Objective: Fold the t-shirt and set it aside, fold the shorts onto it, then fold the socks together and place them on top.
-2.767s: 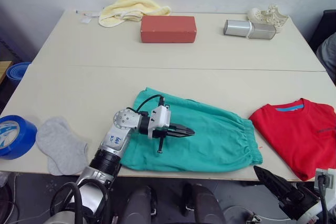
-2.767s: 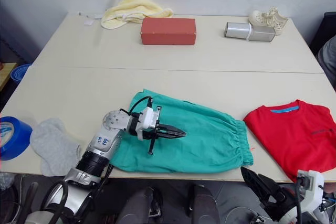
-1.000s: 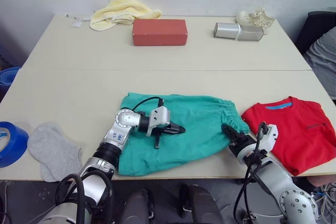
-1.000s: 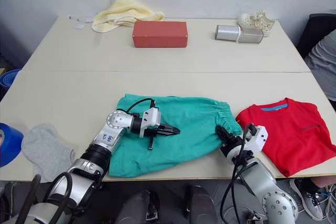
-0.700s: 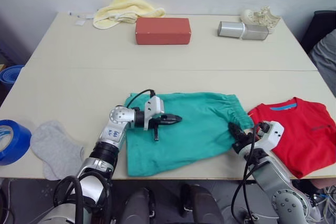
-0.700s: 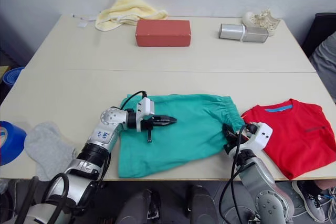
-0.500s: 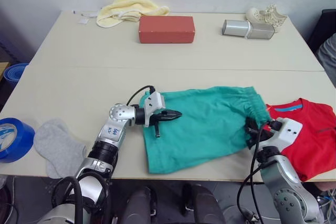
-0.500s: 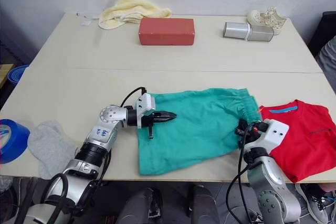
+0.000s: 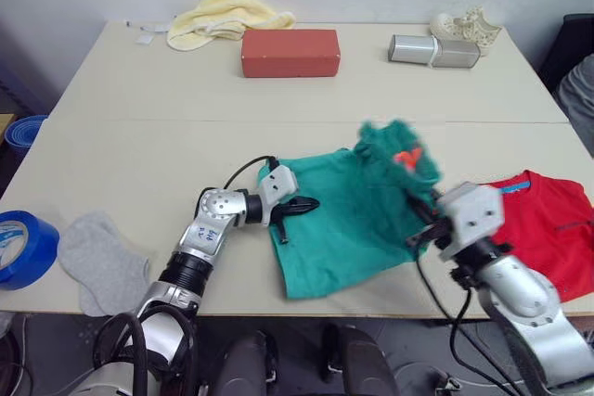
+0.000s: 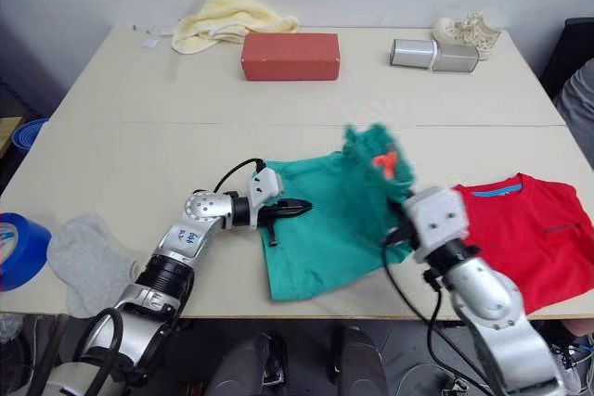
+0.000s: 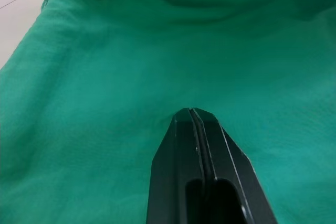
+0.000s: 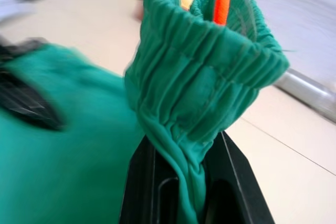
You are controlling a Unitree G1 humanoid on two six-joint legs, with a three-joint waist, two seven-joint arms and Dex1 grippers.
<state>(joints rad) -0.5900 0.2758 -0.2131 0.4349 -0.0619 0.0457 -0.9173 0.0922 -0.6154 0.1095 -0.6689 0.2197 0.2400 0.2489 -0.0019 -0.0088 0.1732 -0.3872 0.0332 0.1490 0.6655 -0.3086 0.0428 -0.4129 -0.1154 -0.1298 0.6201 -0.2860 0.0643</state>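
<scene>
head views: the shorts [image 9: 357,206] are being folded, which i judge to be the second step, since the t-shirt [image 9: 548,229] is lying already folded at the near right of the table [image 9: 278,108]. the right gripper [image 9: 419,227] is clamping the gathered waistband and holding it bunched in the air, the orange drawstring [image 9: 406,156] showing at the top, while the rest of the shorts is lying flat near the middle of the near edge. the left gripper [image 9: 309,202] is resting shut on the flat left part of the shorts, pinning the cloth down, not pinching it. the next move probably calls for carrying the raised waistband over to finish the fold, then shifting the shorts right onto the t-shirt.

counting: one t-shirt, one pair of shorts, the socks [image 9: 102,261] lying as one grey heap at the near left, beside one roll of blue tape [image 9: 23,243]. at the far side are sitting one yellow towel [image 9: 223,20], one red box [image 9: 290,51], one silver case [image 9: 433,50] and one pale ornament [image 9: 469,23].

left wrist view: the black fingers [image 11: 202,150] are pressing together, nothing between them, their tips touching green fabric.

right wrist view: the fingers [image 12: 147,182] are squeezing the elastic waistband, which is standing up between them
</scene>
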